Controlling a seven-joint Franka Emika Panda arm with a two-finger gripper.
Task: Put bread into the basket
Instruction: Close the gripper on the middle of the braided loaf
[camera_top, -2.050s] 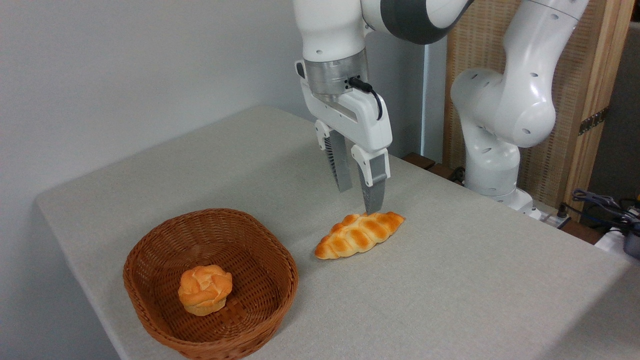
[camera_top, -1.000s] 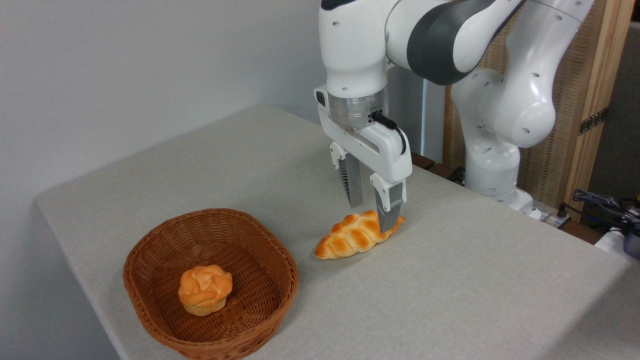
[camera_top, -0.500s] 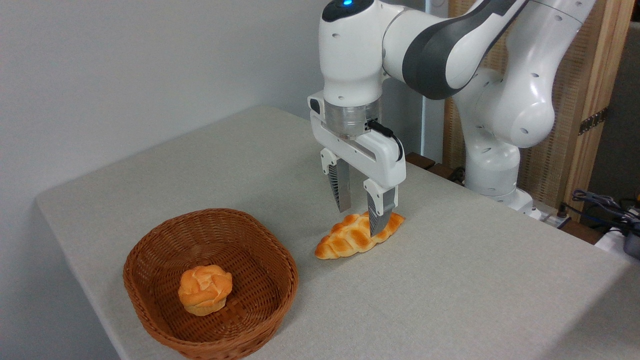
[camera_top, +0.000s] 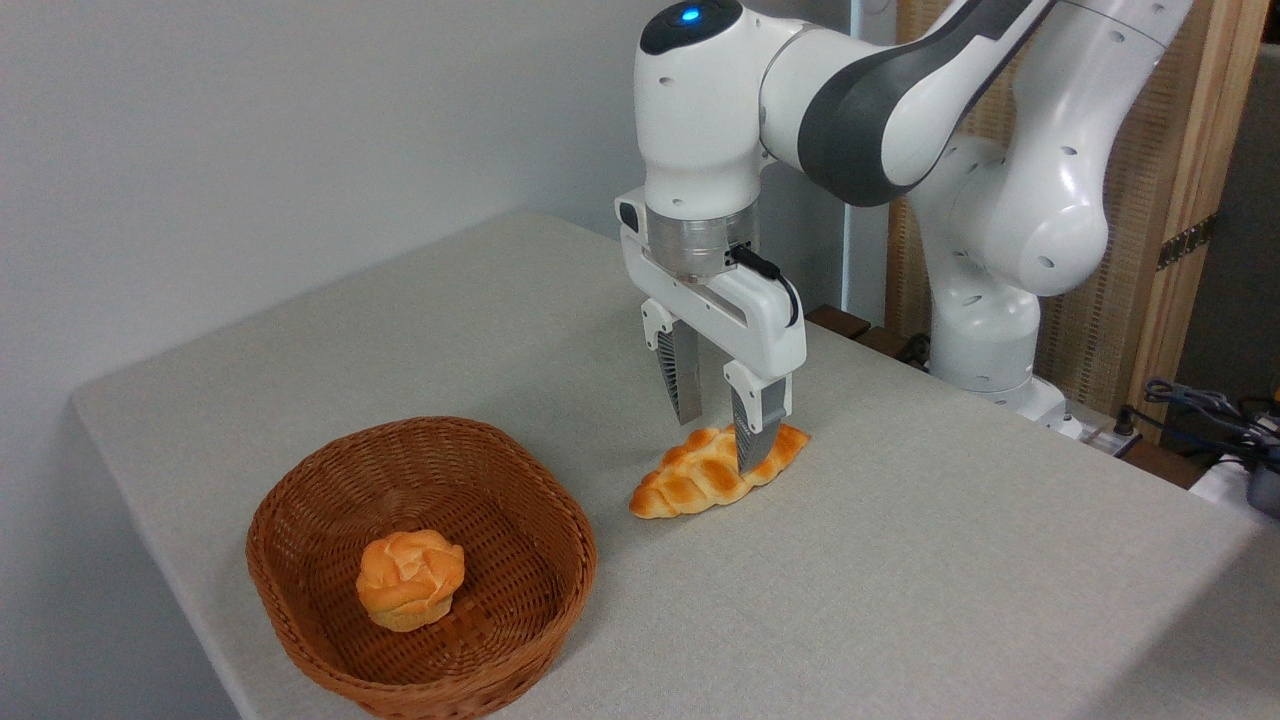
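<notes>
Bread (camera_top: 706, 474) lies flat on the table (camera_top: 900, 560), apart from the basket (camera_top: 330, 500), while the gripper (camera_top: 718, 442), jaws spread, straddles its right half, seemingly positioned for a crosswise pinch.

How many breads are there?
2. A braided loaf lies on the table under the claw. A small round bun sits inside the wicker basket. None seem hidden.
</notes>
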